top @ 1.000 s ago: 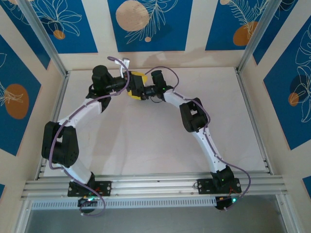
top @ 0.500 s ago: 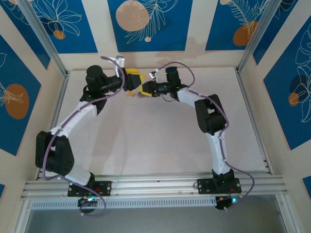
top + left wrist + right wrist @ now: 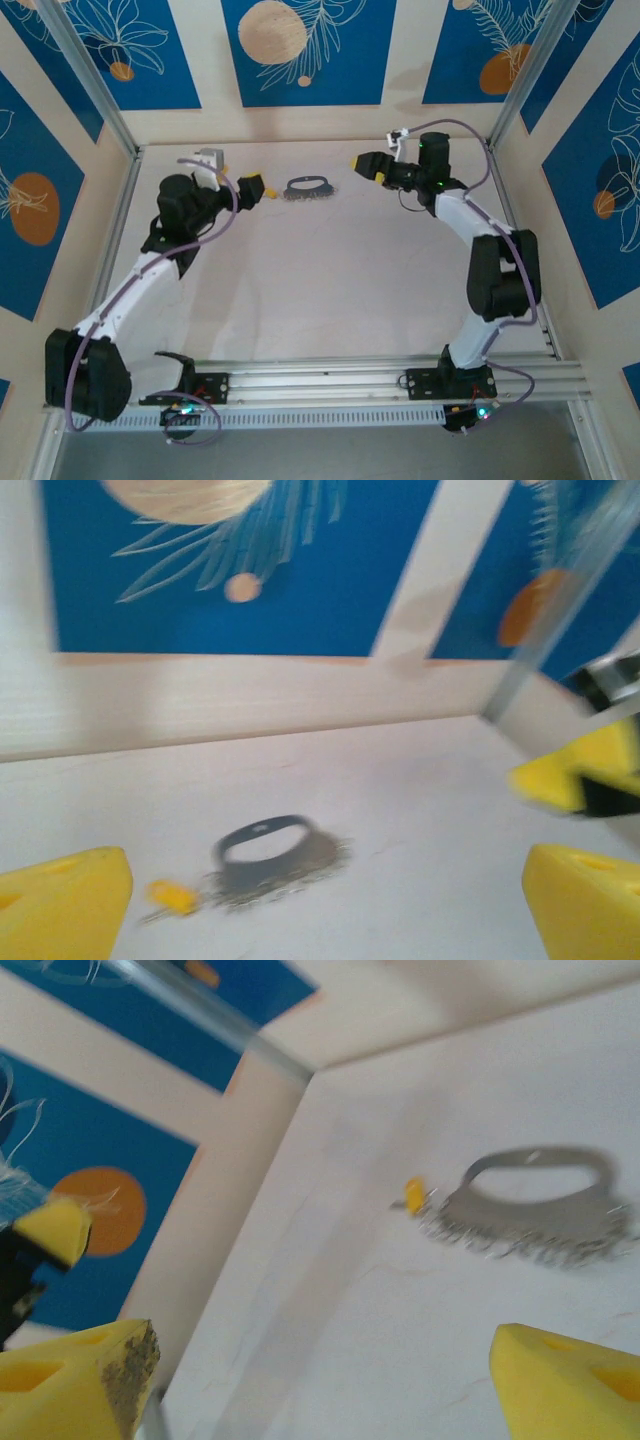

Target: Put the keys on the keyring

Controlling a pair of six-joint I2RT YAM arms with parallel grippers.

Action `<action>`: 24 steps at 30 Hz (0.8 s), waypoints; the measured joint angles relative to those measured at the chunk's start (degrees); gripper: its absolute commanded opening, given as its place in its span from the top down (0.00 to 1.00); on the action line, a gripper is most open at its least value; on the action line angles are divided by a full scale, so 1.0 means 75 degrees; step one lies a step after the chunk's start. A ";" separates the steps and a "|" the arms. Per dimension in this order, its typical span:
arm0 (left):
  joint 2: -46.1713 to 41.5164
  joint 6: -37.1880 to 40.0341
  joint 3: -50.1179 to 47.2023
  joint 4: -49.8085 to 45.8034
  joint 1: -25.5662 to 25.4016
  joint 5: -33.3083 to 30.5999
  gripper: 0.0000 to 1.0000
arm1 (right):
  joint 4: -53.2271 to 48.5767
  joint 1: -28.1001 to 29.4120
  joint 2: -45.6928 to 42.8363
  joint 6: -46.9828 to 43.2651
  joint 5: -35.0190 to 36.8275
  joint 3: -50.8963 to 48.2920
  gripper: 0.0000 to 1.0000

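Observation:
The keyring [image 3: 306,178], a thin grey oval loop, lies on the white table at the back centre, with the keys [image 3: 311,195] fanned in a jagged silvery row along its near side. My left gripper [image 3: 252,188] hovers just left of it and is open, holding nothing. My right gripper [image 3: 363,165] sits to its right, also open and holding nothing. In the left wrist view the keyring [image 3: 262,827] and keys [image 3: 300,870] lie ahead of the open gripper [image 3: 320,910]. The right wrist view shows the keyring [image 3: 540,1157] and keys [image 3: 520,1230] beyond the open gripper [image 3: 320,1390].
A tiny yellow scrap [image 3: 172,895] lies on the table beside the keys, at their left end; it is also in the right wrist view [image 3: 414,1195]. The back wall [image 3: 300,120] runs close behind the keyring. Metal corner posts [image 3: 520,80] frame the table.
Both grippers met over the back centre a second ago, then opened and drew apart, left arm leftward, right arm rightward. The keyring with the keys now lies free on the table.

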 measured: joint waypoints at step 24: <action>0.1259 0.2261 -0.4074 0.3232 0.0944 -0.2917 0.00 | 0.1221 -0.0968 -0.2226 -0.2716 0.5613 -0.4663 0.01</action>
